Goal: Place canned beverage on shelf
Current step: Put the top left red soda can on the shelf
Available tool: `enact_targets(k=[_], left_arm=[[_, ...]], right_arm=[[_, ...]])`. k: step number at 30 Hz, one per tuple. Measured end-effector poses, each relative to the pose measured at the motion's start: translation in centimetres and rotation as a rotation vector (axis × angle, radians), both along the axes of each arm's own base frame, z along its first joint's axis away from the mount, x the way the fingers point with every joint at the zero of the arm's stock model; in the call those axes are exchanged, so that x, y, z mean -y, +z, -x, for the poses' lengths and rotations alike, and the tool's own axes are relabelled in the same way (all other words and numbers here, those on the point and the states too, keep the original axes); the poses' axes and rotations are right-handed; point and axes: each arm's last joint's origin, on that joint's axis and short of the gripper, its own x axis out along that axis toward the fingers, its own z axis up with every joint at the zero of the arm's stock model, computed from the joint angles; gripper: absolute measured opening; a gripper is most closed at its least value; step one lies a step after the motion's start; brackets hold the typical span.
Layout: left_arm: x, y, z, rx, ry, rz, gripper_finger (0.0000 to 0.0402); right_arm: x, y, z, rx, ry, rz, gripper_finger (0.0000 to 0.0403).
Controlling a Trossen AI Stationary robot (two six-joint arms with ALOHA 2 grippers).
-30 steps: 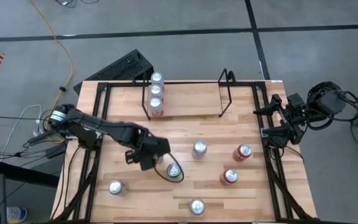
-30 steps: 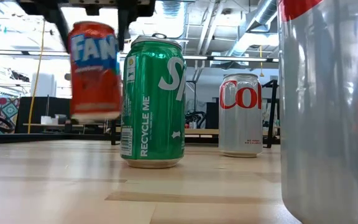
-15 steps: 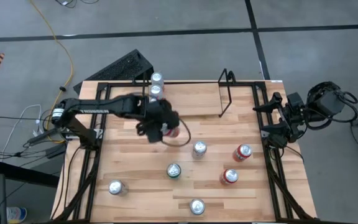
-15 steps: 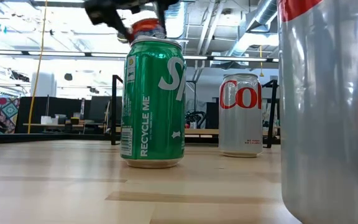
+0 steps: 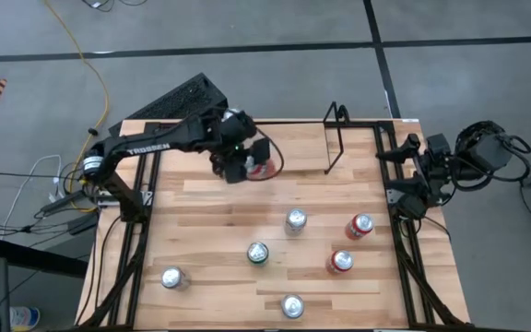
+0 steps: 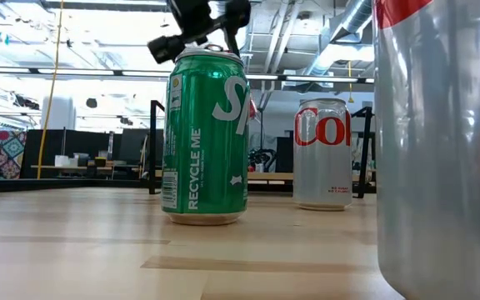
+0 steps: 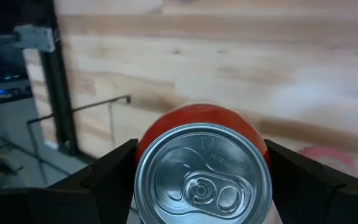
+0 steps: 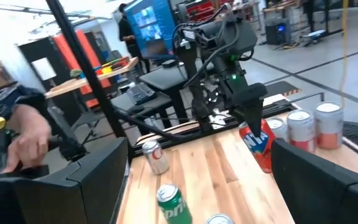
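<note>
My left gripper [image 5: 250, 159] is shut on an orange-red can [image 5: 262, 169] at the shelf's left part, by the near edge of its wood floor. The shelf [image 5: 336, 138] is a black wire rack on the table's far side. Three silver cans [image 8: 314, 126] stand in it just beyond the held can [image 8: 260, 144]; in the high view the arm covers most of them. My right gripper [image 5: 411, 180] is open and empty at the table's right edge. My left gripper pinches the can's upper side wall [image 7: 143, 144], just below the top rim, between its two fingers [image 7: 107, 177]. The fingers come from above, pointing down. The can hangs a little tilted below them [image 8: 263, 155]; whether its base touches the shelf floor I cannot tell.
Loose cans stand on the table: a green one [image 5: 258, 253], silver ones [image 5: 295, 220] [image 5: 171, 278] [image 5: 291, 306] and red ones [image 5: 359, 226] [image 5: 340, 262]. The shelf floor [image 5: 298, 146] is bare to the right of the held can. A person's hand [image 8: 23, 140] shows beyond the table.
My left gripper has carried the orange-red can, lifted, from beside the green can at mid-table toward the far edge, to the shelf's left part. The can stays in its hold and is now slightly tilted.
</note>
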Motion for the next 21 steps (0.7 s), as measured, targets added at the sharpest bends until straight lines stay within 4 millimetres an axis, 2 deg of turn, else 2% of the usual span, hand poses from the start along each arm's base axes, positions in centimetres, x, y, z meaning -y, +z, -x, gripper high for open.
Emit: enact_targets(k=[6,13,21], left_arm=[[-2.1,-0.8,-0.9,0.032,-0.009,-0.052,0.0281],[-3.8,-3.0,-1.7,-0.033,-0.006,-0.032,0.0281],[-4.3,-2.9,-1.8,-0.065,0.052,-0.087,0.0281]], right_arm=[[0.1,0.0,0.0,0.001,-0.033,0.003,0.0369],[0.2,0.0,0.0,0.003,-0.080,0.009,0.0369],[0.3,-0.4,0.0,-0.026,-0.082,0.044,0.0370]])
